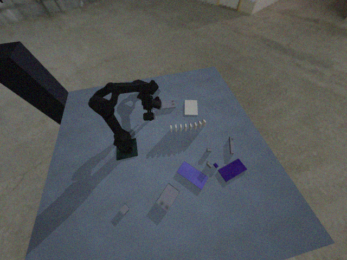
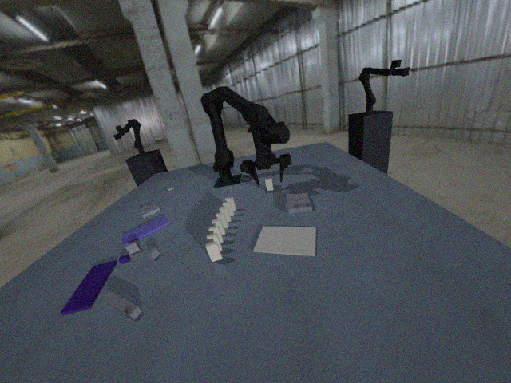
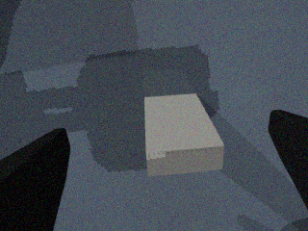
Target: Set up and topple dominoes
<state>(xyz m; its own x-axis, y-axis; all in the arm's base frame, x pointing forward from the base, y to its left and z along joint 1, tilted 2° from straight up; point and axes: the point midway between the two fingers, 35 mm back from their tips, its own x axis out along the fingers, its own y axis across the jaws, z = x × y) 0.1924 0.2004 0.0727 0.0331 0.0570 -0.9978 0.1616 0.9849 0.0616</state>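
Several white dominoes (image 1: 185,127) (image 2: 213,252) stand upright in an evenly spaced row. A single white domino (image 2: 269,184) (image 3: 180,122) stands upright, apart from the row, off the row's end nearer the arm's base. My gripper (image 2: 269,181) (image 3: 172,130) is wide open and points down above this domino. Its fingers are on either side of the domino, with a gap on both sides in the wrist view. The right finger is nearer to it there. In the top view the gripper hides this domino.
A grey slab (image 1: 167,104) (image 2: 299,202) lies close by the gripper. A white square tile (image 1: 191,107) (image 2: 285,241) lies beside the row. Across the row lie a lavender slab (image 1: 192,174) (image 2: 151,227), a dark purple slab (image 1: 232,169) (image 2: 90,286) and small grey blocks.
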